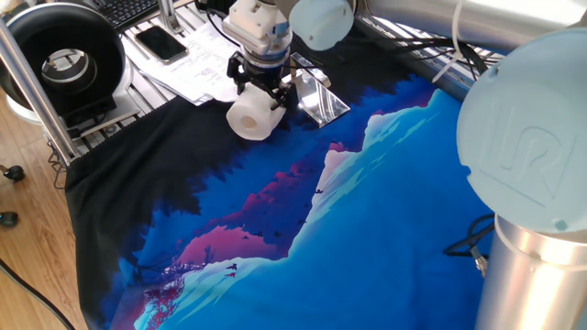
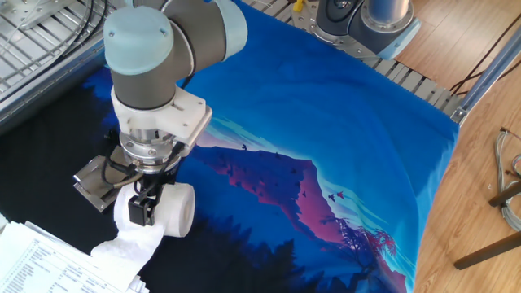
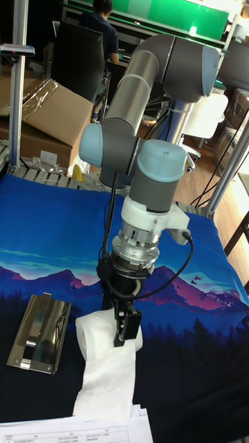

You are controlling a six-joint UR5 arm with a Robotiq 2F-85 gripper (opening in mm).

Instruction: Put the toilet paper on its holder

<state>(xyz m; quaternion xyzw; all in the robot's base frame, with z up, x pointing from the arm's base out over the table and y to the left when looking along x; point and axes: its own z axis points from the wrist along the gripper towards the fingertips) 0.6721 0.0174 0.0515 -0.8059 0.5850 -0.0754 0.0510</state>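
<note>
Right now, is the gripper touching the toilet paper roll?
Touching. The tall fixed view shows the gripper fingers pressed on the toilet paper roll, with no gap.
</note>
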